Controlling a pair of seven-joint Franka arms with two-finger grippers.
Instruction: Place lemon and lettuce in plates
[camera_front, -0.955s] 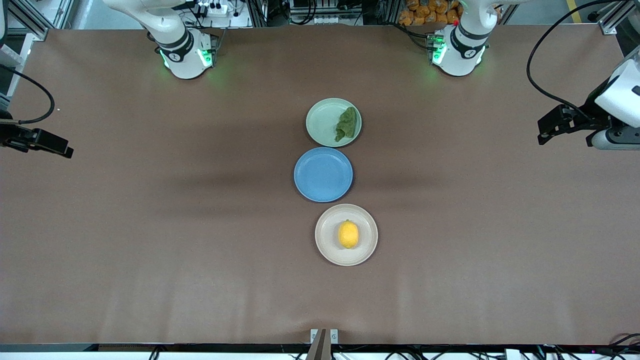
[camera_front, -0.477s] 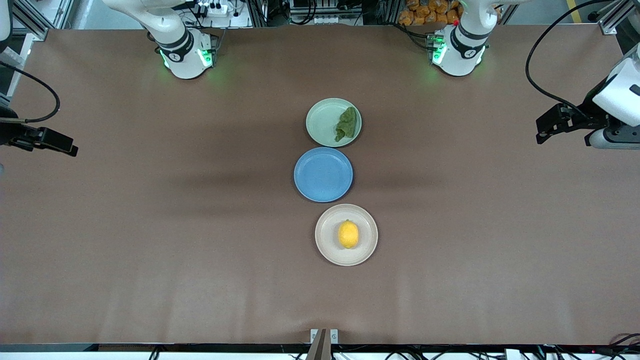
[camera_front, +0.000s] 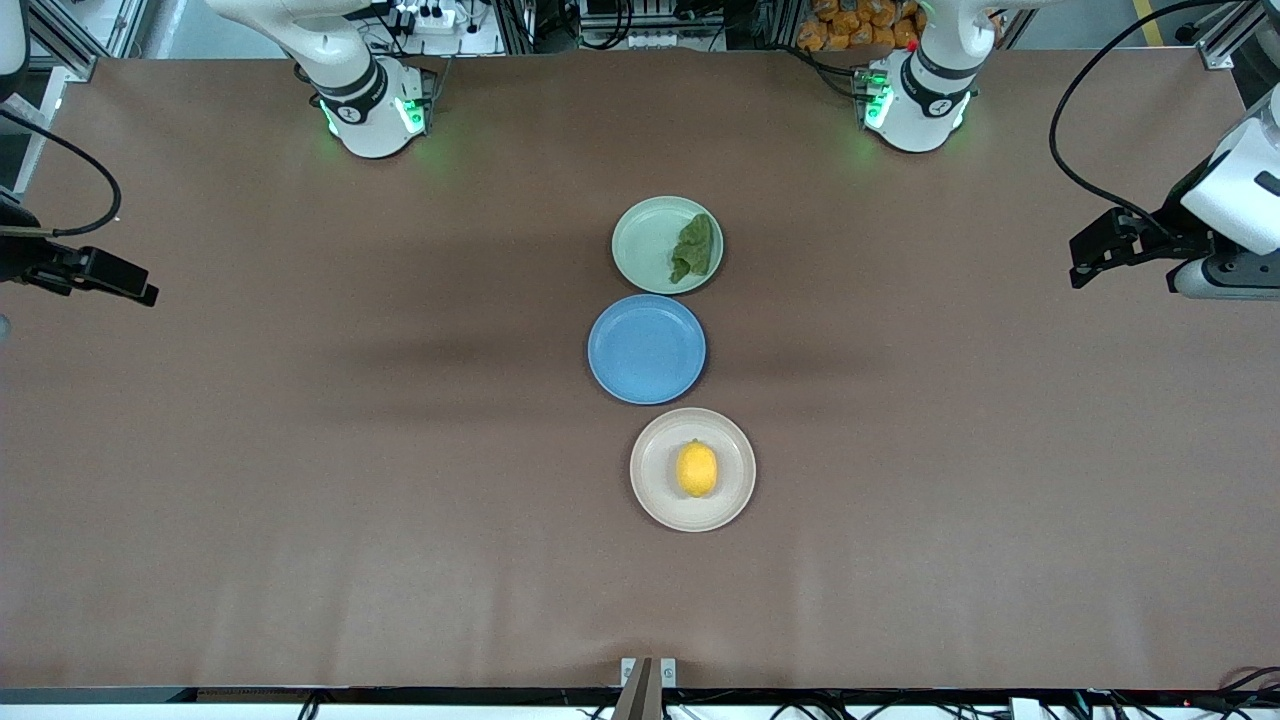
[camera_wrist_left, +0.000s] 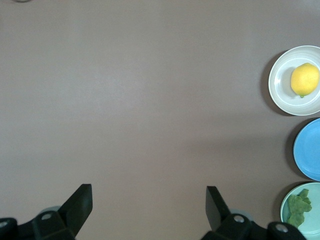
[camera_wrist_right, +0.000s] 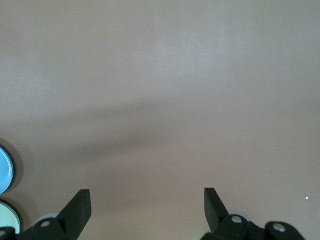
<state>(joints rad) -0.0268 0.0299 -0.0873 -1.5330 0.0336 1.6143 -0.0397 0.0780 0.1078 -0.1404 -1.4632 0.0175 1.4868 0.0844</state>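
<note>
- The right gripper (camera_front: 140, 293) is held over bare table (camera_front: 300, 450) at the right arm's end, fingers spread wide, nothing gripped
- The lettuce (camera_front: 693, 249), dark green and wrinkly, is seen on the mint green plate (camera_front: 640, 240), toward the rim nearer the left arm's end
- A blue plate (camera_front: 646, 349) lies between the two
- The lemon (camera_front: 696, 469), bright yellow and oval, is centred on the beige plate (camera_front: 660, 500), nearest the front camera
- The left gripper (camera_front: 1082, 262) is held over the left arm's end, fingers (camera_wrist_left: 80, 202) parted and empty

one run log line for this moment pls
lemon in beige plate | lettuce in mint plate | both tools open, off to table ends
</note>
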